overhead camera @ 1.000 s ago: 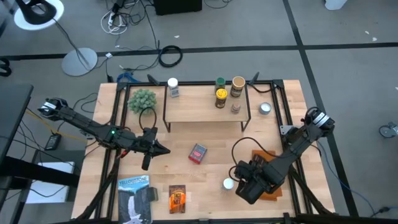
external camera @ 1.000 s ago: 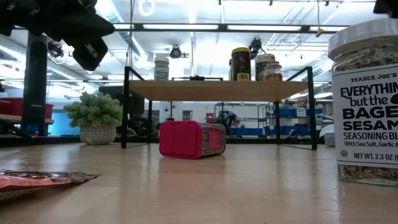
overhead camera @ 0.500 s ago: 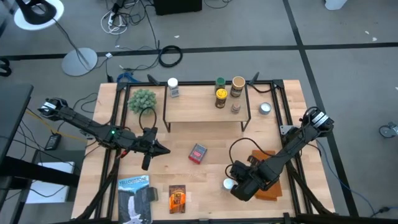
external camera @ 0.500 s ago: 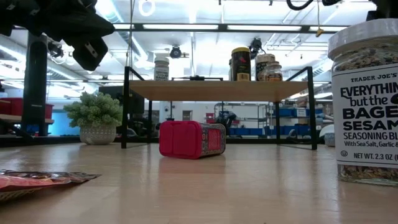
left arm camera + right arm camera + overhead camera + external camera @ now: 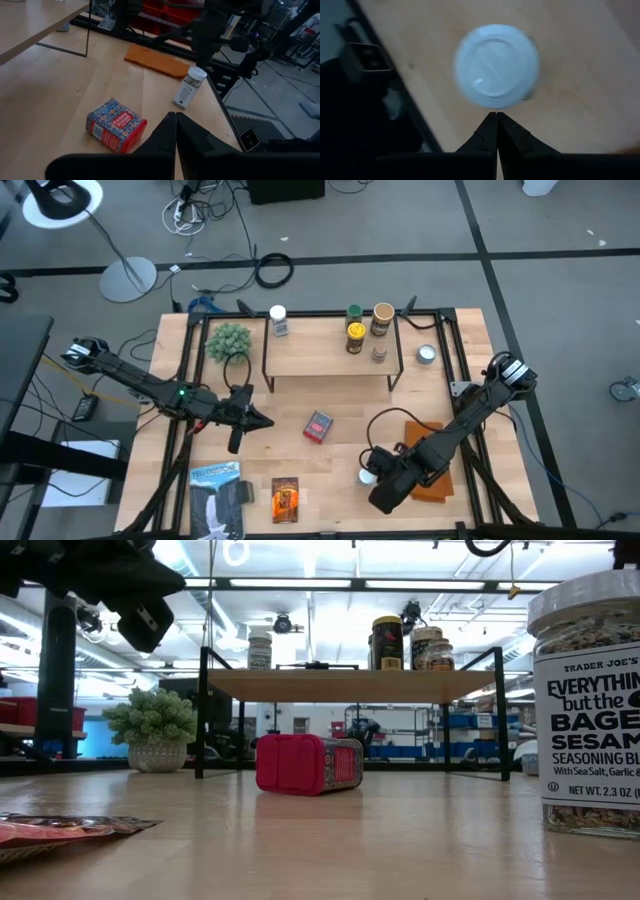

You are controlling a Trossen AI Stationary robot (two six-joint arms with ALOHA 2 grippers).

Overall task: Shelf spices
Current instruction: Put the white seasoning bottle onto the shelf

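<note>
shelved: five jars [image 5: 355,330] on shelf [image 5: 320,352]
left: white-lid jar [image 5: 367,475] just beside right gripper [image 5: 377,483], fingers pinched empty; red box [image 5: 318,426]
left gripper [image 5: 262,420]: pinched empty

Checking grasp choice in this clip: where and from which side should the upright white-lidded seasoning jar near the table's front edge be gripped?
Grip the white-lidded glass seasoning jar across its round lid and neck, coming straight down from above. It stands upright with bare table around it, and the lid faces the right tool, which sits shut just beside it and would need to open first.
</note>
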